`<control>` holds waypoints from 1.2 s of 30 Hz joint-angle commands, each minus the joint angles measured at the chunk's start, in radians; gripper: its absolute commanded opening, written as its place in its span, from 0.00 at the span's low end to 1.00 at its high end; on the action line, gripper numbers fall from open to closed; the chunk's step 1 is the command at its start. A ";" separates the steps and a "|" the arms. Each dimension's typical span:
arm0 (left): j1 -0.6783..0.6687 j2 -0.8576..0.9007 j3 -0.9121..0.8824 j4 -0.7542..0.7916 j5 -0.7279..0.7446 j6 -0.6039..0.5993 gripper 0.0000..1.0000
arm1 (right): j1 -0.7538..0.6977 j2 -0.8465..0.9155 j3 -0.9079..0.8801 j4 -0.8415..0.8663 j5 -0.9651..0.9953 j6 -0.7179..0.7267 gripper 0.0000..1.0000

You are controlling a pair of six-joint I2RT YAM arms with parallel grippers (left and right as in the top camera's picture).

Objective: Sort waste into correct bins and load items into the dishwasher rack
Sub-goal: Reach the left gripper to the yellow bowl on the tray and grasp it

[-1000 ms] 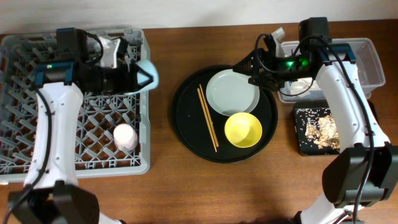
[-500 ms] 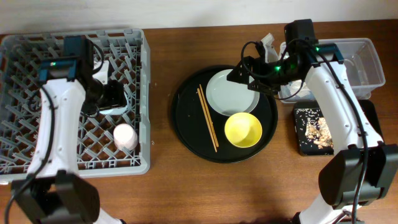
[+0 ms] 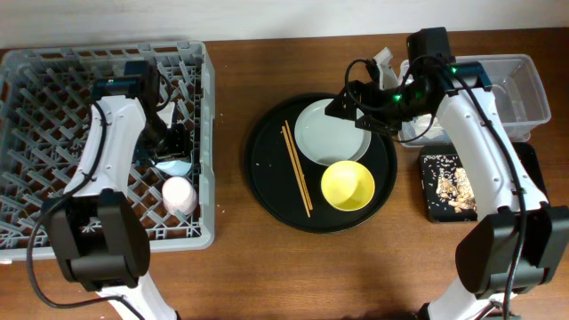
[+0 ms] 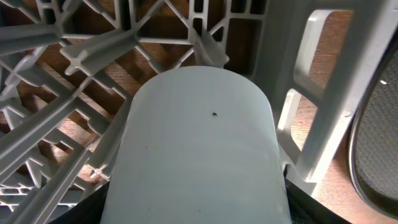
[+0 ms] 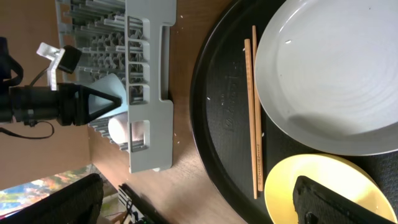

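My left gripper (image 3: pixel 174 151) is opening around the light-blue cup (image 3: pixel 172 165), low inside the grey dishwasher rack (image 3: pixel 53 187) near its right wall. The cup fills the left wrist view (image 4: pixel 199 143). The pink cup (image 3: pixel 179 195) stands in the rack just in front of it. My right gripper (image 3: pixel 345 105) is wide open and empty over the far edge of the grey-green plate (image 3: pixel 329 133). The yellow bowl (image 3: pixel 347 185) and the chopsticks (image 3: pixel 297 169) lie beside the plate. The right wrist view shows the plate (image 5: pixel 336 81), bowl (image 5: pixel 292 186) and chopsticks (image 5: pixel 252 112).
Plate, bowl and chopsticks sit on a large round black tray (image 3: pixel 267 182). A clear tub (image 3: pixel 526 89) holding white paper stands at the back right. A shallow black tray (image 3: pixel 428 191) with food scraps lies in front of it.
My left gripper has carried the light-blue cup from the rack's right rim down into the rack, next to the pink cup. My right gripper barely moved over the plate.
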 commanded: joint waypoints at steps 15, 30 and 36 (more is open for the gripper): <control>0.000 0.008 0.026 -0.016 -0.014 -0.006 0.99 | 0.005 -0.009 -0.003 -0.001 0.012 -0.013 0.98; -0.033 0.008 0.435 -0.176 0.201 -0.001 0.99 | 0.006 -0.009 -0.003 -0.079 0.088 -0.080 0.98; -0.163 0.006 0.442 -0.231 0.242 0.003 0.99 | 0.004 -0.019 -0.003 -0.192 0.220 -0.119 0.99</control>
